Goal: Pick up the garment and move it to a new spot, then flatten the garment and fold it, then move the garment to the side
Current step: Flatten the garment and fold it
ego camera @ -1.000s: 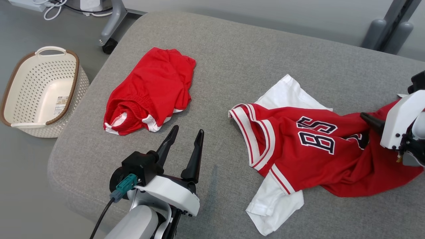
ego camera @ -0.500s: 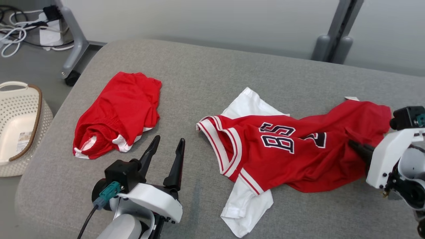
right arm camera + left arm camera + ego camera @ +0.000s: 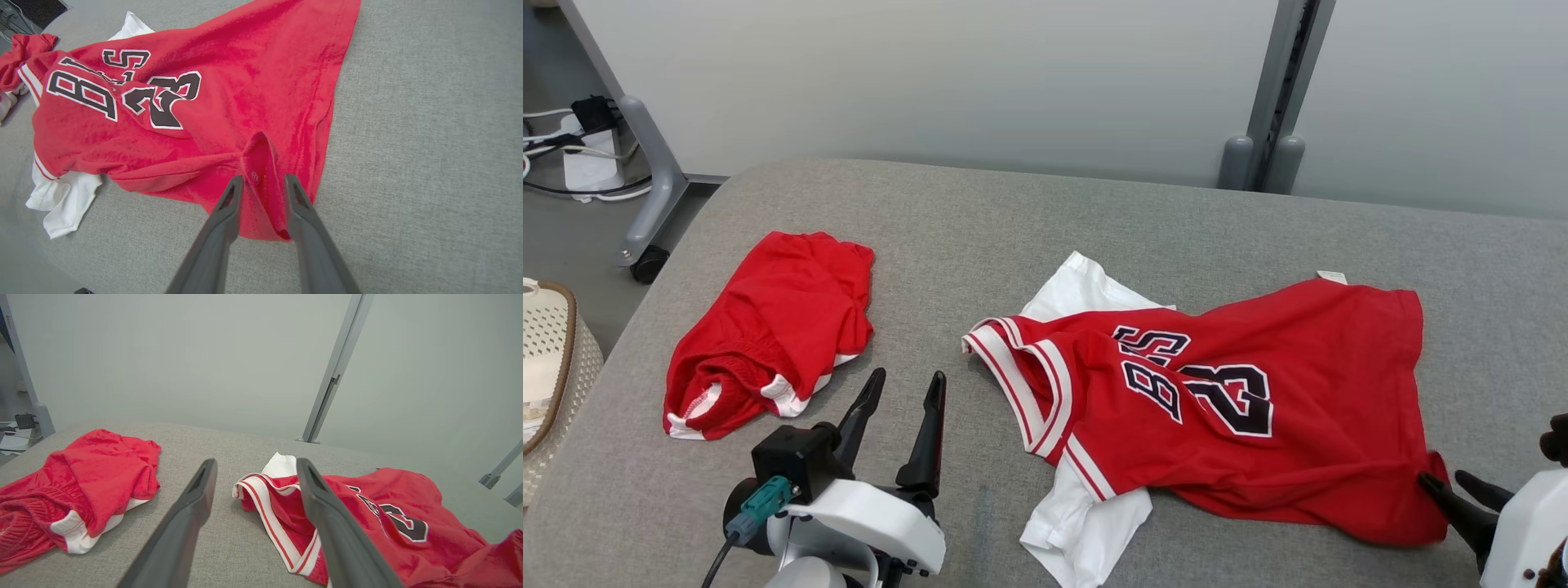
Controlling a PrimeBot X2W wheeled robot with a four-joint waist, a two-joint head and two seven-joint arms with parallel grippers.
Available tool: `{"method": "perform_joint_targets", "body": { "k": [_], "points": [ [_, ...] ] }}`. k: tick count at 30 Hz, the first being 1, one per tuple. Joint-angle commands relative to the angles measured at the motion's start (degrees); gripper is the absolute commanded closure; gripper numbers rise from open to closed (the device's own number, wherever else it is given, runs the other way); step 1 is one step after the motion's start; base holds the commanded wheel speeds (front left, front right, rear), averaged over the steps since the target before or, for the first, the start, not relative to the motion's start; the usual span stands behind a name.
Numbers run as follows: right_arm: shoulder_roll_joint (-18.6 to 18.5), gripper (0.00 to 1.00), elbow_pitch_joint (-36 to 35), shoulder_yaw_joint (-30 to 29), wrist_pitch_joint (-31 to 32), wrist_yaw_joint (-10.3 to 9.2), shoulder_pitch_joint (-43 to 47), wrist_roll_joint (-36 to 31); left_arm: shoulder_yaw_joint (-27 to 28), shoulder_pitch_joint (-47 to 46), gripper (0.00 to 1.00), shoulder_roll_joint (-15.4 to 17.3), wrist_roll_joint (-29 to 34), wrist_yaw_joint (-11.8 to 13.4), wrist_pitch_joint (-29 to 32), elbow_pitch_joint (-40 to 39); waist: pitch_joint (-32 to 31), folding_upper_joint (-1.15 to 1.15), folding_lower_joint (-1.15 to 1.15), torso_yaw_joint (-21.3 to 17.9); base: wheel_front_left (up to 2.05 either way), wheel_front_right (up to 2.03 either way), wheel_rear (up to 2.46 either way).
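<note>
Red jersey (image 3: 1258, 408) lies centre-right in head view, mostly spread but wrinkled, so flattening looks part done. Right gripper (image 3: 263, 179) half-parted astride a hem ridge; grip uncertain. Left gripper (image 3: 908, 376) wide, empty. Fold and side move remain.

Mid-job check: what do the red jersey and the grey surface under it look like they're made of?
The jersey looks like thin, matte knit, probably synthetic sportswear: it drapes limply and bunches into soft ridges. Its black numerals have white outlines; stitched or printed, I cannot tell. The grey surface seems woven, heathered upholstery cloth over padding, judging by its rounded edge.
</note>
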Motion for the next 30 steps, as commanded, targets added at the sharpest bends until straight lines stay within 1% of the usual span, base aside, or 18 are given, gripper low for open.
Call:
{"method": "perform_joint_targets", "body": {
  "k": [1, 4, 8, 9, 10, 15, 18, 22, 24, 27, 30],
  "points": [
    [0.3, 0.00, 0.1, -0.5, -1.1, 0.11, 0.7, -0.4, 0.1, 0.6, 0.00, 0.4, -0.2, 0.1, 0.0, 0.0, 0.0, 0.00, 0.00, -0.2, 0.00, 0.00, 0.00],
    [1.0, 0.00, 0.4, -2.4, -3.9, 0.11, 1.8, -1.1, -0.1, 0.5, 0.00, 0.3, -0.2, 0.2, 0.2, -0.1, 0.1, 0.00, 0.00, -0.5, 0.00, 0.00, 0.00],
    [2.3, 0.00, -0.2, -6.6, -10.1, 0.11, 2.6, -2.6, 0.0, 0.2, 0.00, 0.6, -0.3, 0.3, 0.2, -0.1, 0.6, 0.00, 0.00, -1.2, 0.00, 0.00, 0.00],
    [2.3, 0.00, -0.2, -6.6, -10.1, 0.11, 2.6, -2.6, 0.0, 0.2, 0.00, 0.6, -0.3, 0.3, 0.2, -0.1, 0.6, 0.00, 0.00, -1.2, 0.00, 0.00, 0.00],
    [2.8, 0.00, -0.6, -7.5, -12.0, 0.11, 2.9, -3.1, -0.1, 0.1, 0.00, 0.7, -0.3, 0.3, 0.3, -0.1, 0.6, 0.00, 0.00, -1.3, 0.00, 0.00, 0.00],
    [7.2, 0.00, -2.6, -12.8, -21.5, 0.11, 3.6, -5.5, 0.0, 0.0, 0.00, 1.0, -0.2, 0.6, 0.5, -0.6, 1.0, 0.00, 0.00, -2.2, 0.00, 0.00, 0.00],
    [10.9, 0.00, -3.6, -15.2, -26.2, 0.11, 4.3, -6.9, -0.6, 0.0, 0.00, 1.6, -0.3, 0.2, 1.6, -0.9, 1.1, 0.00, 0.00, -2.7, 0.00, 0.00, 0.00],
    [15.0, 0.00, -5.0, -17.6, -30.8, 0.11, 4.6, -9.4, -2.0, 1.4, 0.00, 2.7, -0.5, 0.4, 4.4, -1.4, 1.4, 0.00, 0.00, -3.4, 0.00, 0.00, 0.00],
    [16.5, 0.00, -5.4, -18.2, -31.9, 0.11, 4.8, -10.1, -3.0, 2.1, 0.00, 3.3, -1.0, -0.1, 6.8, -1.6, 1.5, 0.00, 0.00, -3.6, 0.00, 0.00, 0.00],
    [17.9, 0.00, -5.8, -18.3, -32.1, 0.11, 5.3, -11.0, -5.2, 3.4, 0.00, 4.2, -2.0, -1.0, 11.4, -1.8, 1.5, 0.00, 0.00, -3.8, 0.00, 0.00, 0.00],
    [18.5, 0.00, -5.6, -18.1, -31.9, 0.11, 5.1, -11.7, -7.5, 4.0, 0.00, 5.1, -2.7, -2.0, 15.9, -1.5, 1.7, 0.00, 0.00, -3.9, 0.00, 0.00, 0.00]
  ]
}}
